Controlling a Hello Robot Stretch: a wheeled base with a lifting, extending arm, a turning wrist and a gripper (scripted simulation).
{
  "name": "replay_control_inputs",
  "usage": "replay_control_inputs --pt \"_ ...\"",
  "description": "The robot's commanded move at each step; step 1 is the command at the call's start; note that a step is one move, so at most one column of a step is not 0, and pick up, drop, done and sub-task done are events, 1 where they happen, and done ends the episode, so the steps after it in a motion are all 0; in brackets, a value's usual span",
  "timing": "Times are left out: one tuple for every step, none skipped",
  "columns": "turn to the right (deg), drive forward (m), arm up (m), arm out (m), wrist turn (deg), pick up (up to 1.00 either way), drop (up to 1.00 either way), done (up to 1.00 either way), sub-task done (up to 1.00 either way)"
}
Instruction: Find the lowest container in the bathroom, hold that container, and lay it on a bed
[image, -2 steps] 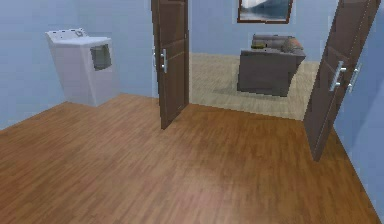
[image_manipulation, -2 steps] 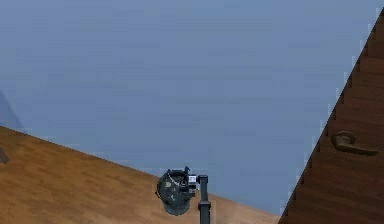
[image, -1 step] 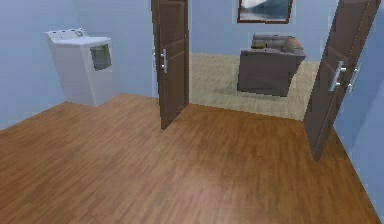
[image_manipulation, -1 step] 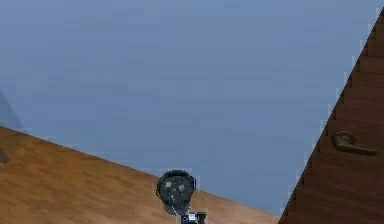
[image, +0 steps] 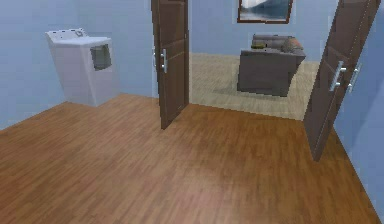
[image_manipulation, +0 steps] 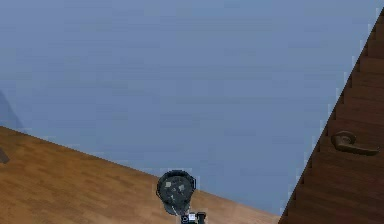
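Tool (image_manipulation: 176, 189) low before blue wall (image_manipulation: 200, 80), near dark wooden door (image_manipulation: 350, 175); its grip state and load unclear.

Forward view, as I see it: floor (image: 150, 170) of warm brown wood planks with fine grain streaks; walls (image: 30, 95) pale blue; washing machine (image: 80, 62) white with a grey front panel; left door (image: 170, 60) and right door (image: 335, 85) dark brown, with silver handles; sofa (image: 270, 65) grey; carpet (image: 215, 80) beige. Arm side view: I read the gripper (image_manipulation: 177, 190) as charcoal black and the door handle (image_manipulation: 352, 143) as bronze.
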Motion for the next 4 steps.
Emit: replay_control_inputs --pt "0.0 0.0 0.1 0.0 0.0 0.0 0.0 0.0 0.0" --pt "0.0 0.0 0.5 0.0 0.0 0.0 0.0 0.0 0.0" --pt "0.0 0.0 0.28 0.0 0.0 0.0 0.0 0.0 0.0" --pt "0.0 0.0 0.0 0.0 -45.0 0.0 0.0 0.0 0.0"
